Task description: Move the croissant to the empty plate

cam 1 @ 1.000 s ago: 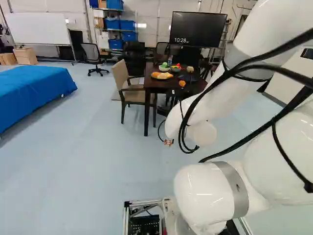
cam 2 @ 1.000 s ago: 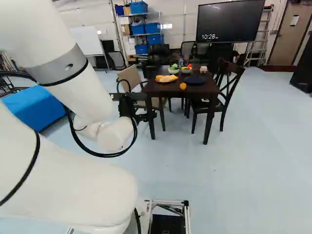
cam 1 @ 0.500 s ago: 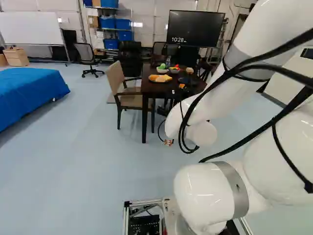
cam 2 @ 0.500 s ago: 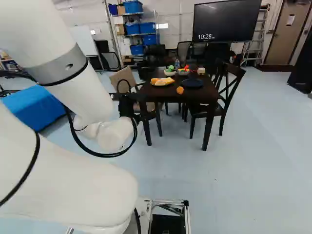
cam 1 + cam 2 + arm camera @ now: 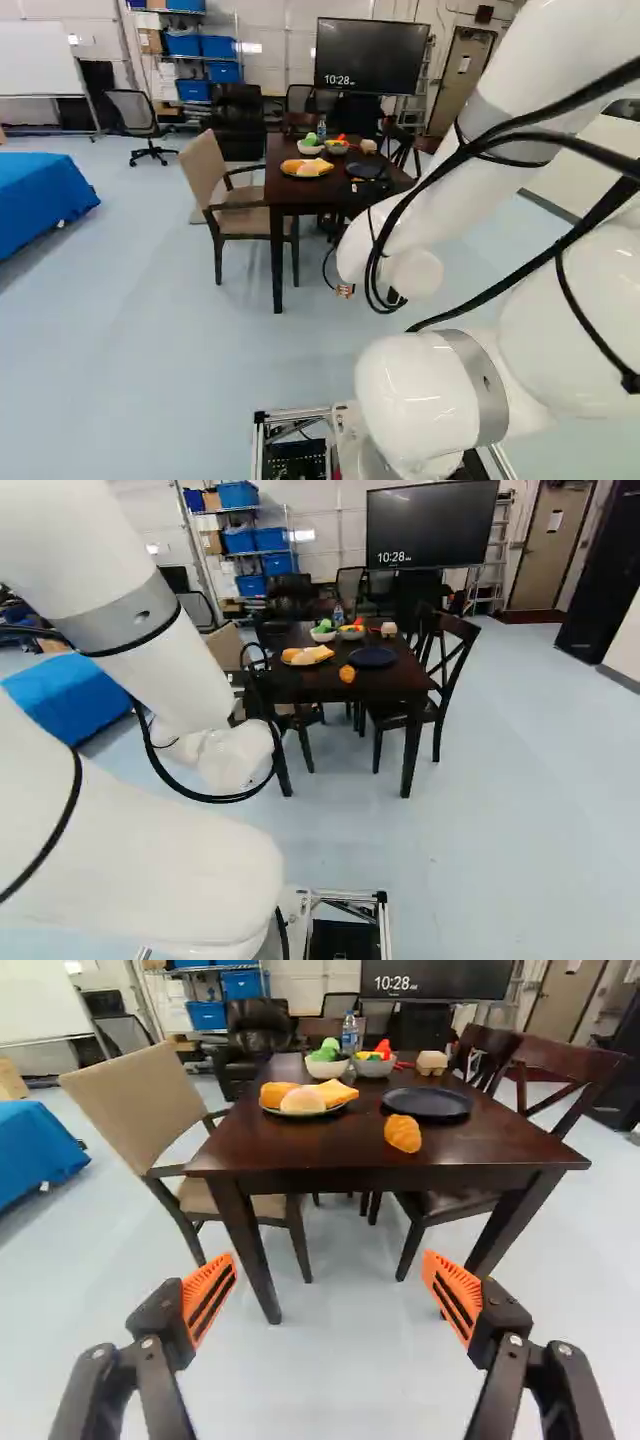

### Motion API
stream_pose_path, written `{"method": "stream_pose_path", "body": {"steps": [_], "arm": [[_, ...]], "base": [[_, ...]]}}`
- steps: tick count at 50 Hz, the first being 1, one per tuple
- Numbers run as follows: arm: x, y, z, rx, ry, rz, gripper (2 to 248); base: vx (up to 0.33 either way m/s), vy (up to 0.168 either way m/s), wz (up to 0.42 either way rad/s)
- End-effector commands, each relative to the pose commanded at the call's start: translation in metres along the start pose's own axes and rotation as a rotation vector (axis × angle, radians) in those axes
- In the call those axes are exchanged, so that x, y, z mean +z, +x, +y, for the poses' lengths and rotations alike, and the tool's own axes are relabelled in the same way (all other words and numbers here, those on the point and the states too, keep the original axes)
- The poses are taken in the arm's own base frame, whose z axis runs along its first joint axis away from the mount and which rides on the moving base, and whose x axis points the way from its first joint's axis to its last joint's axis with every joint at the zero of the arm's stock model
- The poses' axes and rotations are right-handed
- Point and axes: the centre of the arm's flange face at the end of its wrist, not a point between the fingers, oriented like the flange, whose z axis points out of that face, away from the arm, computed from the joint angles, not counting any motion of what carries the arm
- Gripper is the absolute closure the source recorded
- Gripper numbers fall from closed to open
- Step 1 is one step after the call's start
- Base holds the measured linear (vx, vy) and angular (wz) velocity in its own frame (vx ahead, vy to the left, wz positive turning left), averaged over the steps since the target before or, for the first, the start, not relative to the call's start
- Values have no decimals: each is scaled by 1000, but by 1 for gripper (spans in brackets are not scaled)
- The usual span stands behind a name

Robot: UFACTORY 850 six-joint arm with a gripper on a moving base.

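The base has been moved nearer to the table (image 5: 275,1152) and turned a little to the right; the arm's pose is kept. Beyond the gripper (image 5: 330,1258), whose fingers are spread apart and empty, the croissant is seen first on the near part of the table, then the empty plate (image 5: 430,1103) just behind it and the loaded plate to the left. The approach should be made slowly, and the fingers should probably be kept above the table edge until the croissant is reached and softly gripped.
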Motion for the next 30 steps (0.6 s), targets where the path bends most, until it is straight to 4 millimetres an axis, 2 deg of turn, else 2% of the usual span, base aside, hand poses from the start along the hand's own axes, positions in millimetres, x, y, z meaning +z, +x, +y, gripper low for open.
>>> {"method": "stream_pose_path", "body": {"steps": [30], "arm": [[0,0,0,0,0,0,3]], "base": [[245,-37,-208]]}}
